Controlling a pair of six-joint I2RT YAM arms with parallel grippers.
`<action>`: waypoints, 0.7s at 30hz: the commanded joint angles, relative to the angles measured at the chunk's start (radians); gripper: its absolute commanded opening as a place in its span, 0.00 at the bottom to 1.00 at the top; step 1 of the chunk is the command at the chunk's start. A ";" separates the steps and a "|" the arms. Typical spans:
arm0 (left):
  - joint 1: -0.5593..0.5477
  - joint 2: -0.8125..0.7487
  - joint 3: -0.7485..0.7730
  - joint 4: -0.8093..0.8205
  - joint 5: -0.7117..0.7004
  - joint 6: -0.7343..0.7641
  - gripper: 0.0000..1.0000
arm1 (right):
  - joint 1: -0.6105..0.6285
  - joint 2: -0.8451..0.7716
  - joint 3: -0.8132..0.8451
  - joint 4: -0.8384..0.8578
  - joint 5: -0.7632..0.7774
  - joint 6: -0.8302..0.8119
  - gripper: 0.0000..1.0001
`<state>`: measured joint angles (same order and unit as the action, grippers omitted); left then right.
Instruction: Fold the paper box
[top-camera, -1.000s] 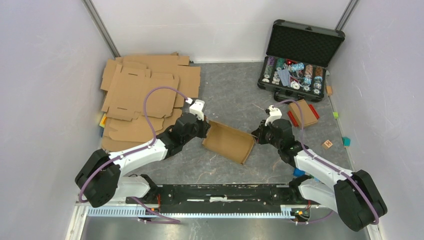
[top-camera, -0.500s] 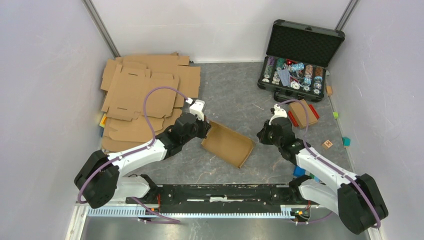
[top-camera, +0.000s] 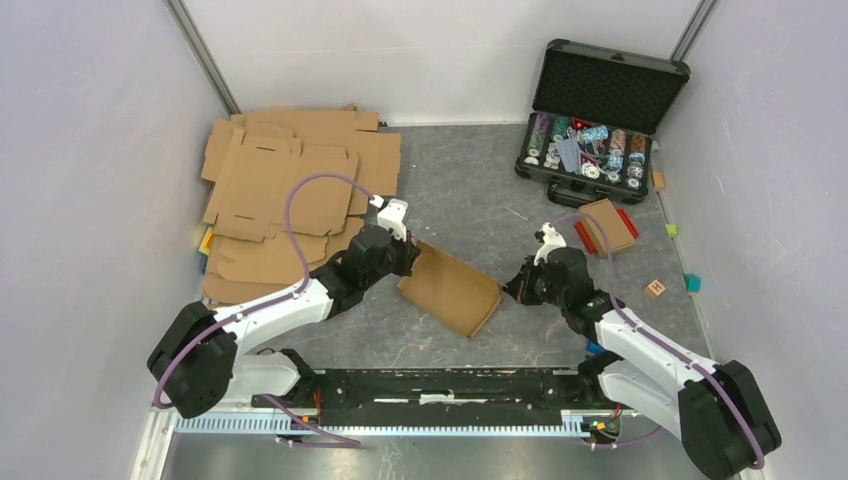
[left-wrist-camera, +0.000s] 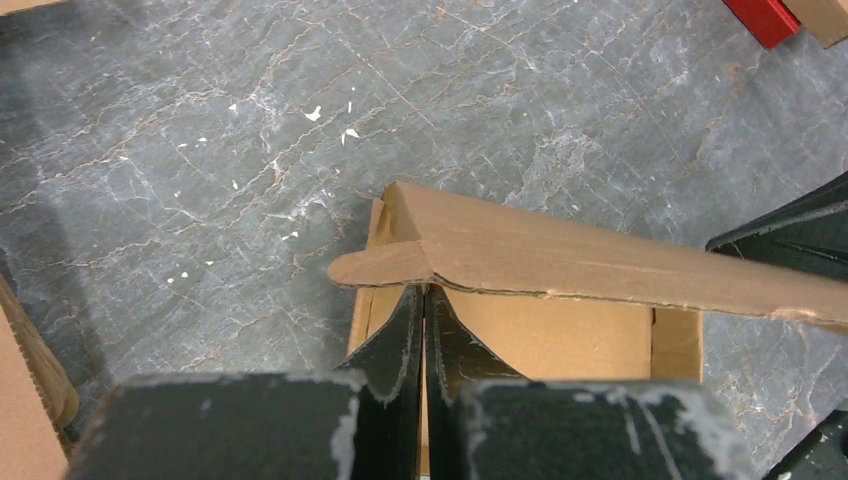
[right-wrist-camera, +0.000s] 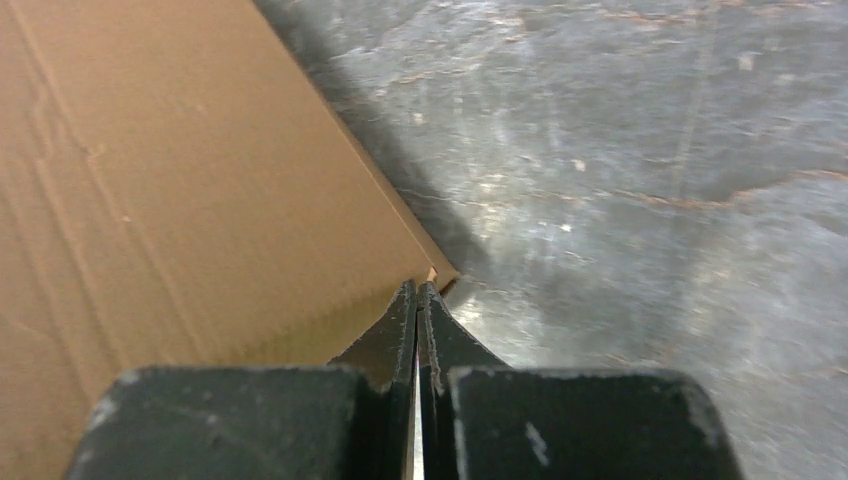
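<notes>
The paper box lies on the grey table between the two arms, a shallow brown cardboard tray with raised walls. My left gripper is shut on its left wall. In the left wrist view the fingers pinch that thin wall just under a folded-over flap of the paper box. My right gripper is shut and holds nothing, with its tips at the box's right end. The right wrist view shows the right gripper right at a corner of the paper box.
A pile of flat cardboard blanks fills the back left. An open black case of poker chips stands at the back right. A small cardboard piece with red parts, a wooden cube and a teal block lie at the right.
The right gripper drew back from the box's right end, then dropped toward me to its far right corner. The box shifted slightly left and nearer. The left gripper keeps its hold.
</notes>
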<state>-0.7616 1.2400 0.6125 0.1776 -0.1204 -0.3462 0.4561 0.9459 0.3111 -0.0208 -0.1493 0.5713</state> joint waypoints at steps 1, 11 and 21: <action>-0.008 -0.026 0.005 -0.005 0.015 0.026 0.03 | 0.001 0.042 0.002 0.182 -0.190 0.084 0.00; -0.010 -0.022 0.007 -0.010 0.009 0.026 0.03 | 0.002 0.099 0.092 0.079 -0.169 -0.018 0.00; -0.006 -0.019 0.016 -0.044 -0.047 0.013 0.04 | 0.002 -0.222 -0.014 -0.165 0.012 -0.162 0.41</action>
<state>-0.7681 1.2240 0.6125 0.1543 -0.1387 -0.3431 0.4576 0.8471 0.3622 -0.1078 -0.1810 0.4690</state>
